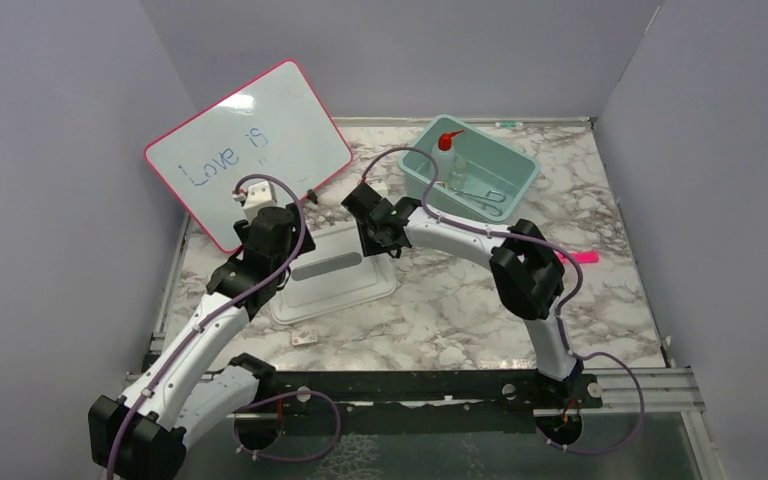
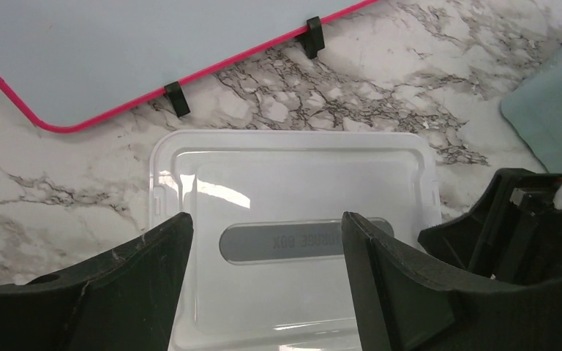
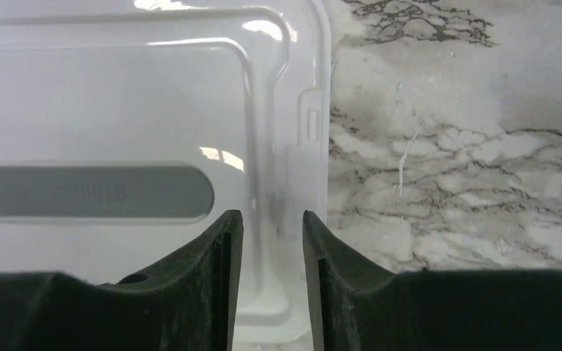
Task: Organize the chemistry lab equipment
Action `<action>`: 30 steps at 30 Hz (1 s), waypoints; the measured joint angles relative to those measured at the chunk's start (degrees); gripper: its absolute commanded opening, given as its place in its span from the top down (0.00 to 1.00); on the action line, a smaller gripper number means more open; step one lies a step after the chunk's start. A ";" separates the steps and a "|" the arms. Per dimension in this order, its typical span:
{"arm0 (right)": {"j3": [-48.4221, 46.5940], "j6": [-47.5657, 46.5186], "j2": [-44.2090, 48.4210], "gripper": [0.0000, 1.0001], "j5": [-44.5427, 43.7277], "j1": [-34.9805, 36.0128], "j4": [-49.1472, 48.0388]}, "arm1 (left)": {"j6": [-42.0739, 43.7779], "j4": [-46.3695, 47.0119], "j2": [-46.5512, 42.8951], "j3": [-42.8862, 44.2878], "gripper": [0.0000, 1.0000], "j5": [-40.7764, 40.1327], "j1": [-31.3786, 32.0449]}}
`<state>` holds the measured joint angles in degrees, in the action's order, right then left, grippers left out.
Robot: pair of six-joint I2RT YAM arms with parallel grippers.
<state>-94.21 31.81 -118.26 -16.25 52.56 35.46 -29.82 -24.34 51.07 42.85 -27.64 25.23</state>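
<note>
Chemistry lab equipment is in neither gripper at this moment; both arms are occupied with a clear plastic lid [image 1: 350, 280] that lies flat on the bench [image 1: 440, 310]. The left gripper [image 2: 265, 227] hovers over the left end of this lid with its fingers wide apart, and the grey label of the lid shows between them. The right gripper [image 3: 269, 219] is at the right edge of the same lid. Its fingers leave only a narrow gap, and the raised rim of the lid is seen in this gap. Whether they pinch the rim or only stand over it, I cannot tell.

Further out, behind the right gripper, a teal bin [image 1: 490, 140] stands on the far part of the bench. Inside it I see the squeeze bottle [image 1: 455, 165] with its red nozzle cap, standing, and metal forceps [image 1: 490, 198] lying on the bottom. So, in my judgement, a part of the sorting is done.

A thin red stick [image 1: 584, 257] lies on the bench at the right, partly hidden by the right arm and well apart from the bin, so it is not yet put away. A small pale piece [image 1: 303, 338] lies just beside the near edge of the lid; what it is I cannot say. The brush I cannot find in these views. The whiteboard [image 1: 250, 150] leans at the far left. What is left, I think, is the stick, and then perhaps the lid goes on the bin.
</note>
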 measured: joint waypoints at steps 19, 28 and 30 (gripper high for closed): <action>-14.25 -8.96 -14.08 0.52 3.76 -8.90 -2.60 | -3.76 0.70 6.05 -1.46 0.23 6.80 -2.25; -5.35 -8.11 -6.45 0.52 6.62 -10.01 -1.55 | -3.13 3.02 12.55 -1.44 0.23 9.09 -4.15; -1.68 -5.99 -2.43 0.52 6.67 -9.81 -0.59 | -3.13 4.11 13.05 -1.44 0.24 9.49 -4.28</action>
<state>-95.90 25.82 -120.68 -9.58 42.74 34.87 -32.95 -20.23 64.12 41.41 -18.15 20.95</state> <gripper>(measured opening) 0.474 0.767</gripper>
